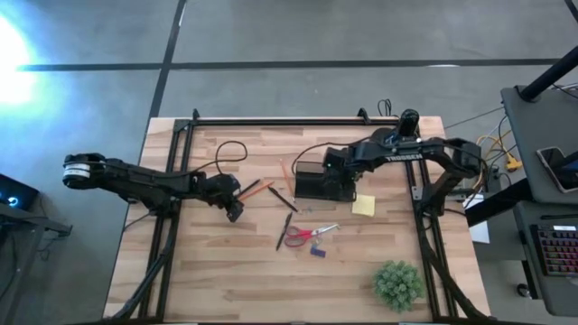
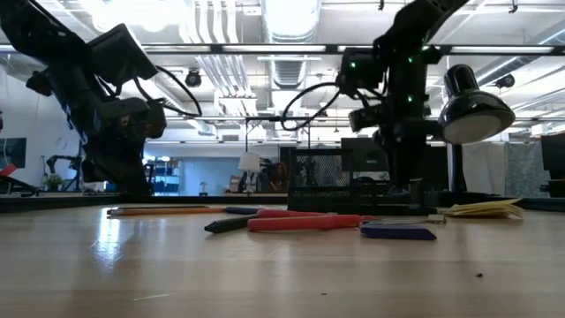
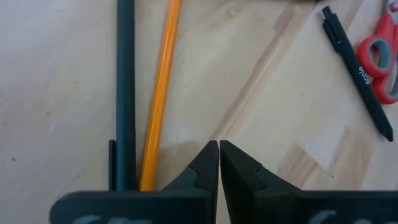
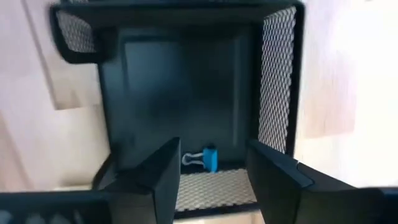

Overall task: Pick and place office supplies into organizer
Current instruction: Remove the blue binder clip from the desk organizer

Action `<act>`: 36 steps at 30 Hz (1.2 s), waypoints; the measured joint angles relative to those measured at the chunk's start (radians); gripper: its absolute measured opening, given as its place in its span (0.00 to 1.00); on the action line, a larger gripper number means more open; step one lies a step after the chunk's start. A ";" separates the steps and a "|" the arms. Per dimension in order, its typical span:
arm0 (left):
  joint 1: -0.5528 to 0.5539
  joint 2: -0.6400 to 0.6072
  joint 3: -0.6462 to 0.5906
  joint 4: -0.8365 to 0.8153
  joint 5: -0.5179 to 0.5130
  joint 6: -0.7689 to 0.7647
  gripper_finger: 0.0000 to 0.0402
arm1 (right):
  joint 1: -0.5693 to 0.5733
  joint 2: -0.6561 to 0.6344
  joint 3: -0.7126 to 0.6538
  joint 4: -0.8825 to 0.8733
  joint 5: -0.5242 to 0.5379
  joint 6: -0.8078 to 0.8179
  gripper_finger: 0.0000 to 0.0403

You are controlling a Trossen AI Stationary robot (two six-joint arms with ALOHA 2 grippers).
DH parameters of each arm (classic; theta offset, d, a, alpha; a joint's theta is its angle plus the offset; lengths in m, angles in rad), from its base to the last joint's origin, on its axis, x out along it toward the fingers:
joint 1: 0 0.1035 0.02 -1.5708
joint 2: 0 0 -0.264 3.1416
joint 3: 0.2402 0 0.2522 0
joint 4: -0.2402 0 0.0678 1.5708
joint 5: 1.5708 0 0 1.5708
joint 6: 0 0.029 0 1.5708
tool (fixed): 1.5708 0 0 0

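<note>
The black mesh organizer (image 1: 322, 186) stands on the table's middle, toward the far side. My right gripper (image 4: 211, 177) hangs open over one of its compartments, fingers pointing down. A small blue binder clip (image 4: 206, 158) lies on that compartment's floor, between the fingers in the picture and apart from them. Red-handled scissors (image 1: 312, 233), a black pen (image 1: 284, 230), a blue piece (image 1: 318, 251) and a yellow sticky-note pad (image 1: 363, 206) lie flat on the wood. My left gripper (image 3: 219, 149) is shut with nothing in it, beside an orange pencil (image 3: 161, 87) and a dark pen (image 3: 124, 81).
A green plant (image 1: 398, 283) stands near the front right corner. Another thin orange pencil (image 1: 287, 171) lies left of the organizer. A cable (image 1: 230, 152) loops on the far left of the table. Bare wood spreads along the near edge.
</note>
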 joint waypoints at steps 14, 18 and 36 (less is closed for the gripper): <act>0.000 0.000 -0.003 0.000 -0.017 -0.024 0.00 | -0.001 0.000 -0.116 0.043 0.004 -0.043 0.36; 0.000 0.000 -0.003 -0.001 -0.023 -0.025 0.00 | -0.001 -0.004 -0.143 0.046 0.002 -0.041 0.34; 0.000 0.000 -0.003 0.000 -0.035 -0.025 0.00 | 0.009 -0.112 0.115 -0.152 0.041 0.066 0.28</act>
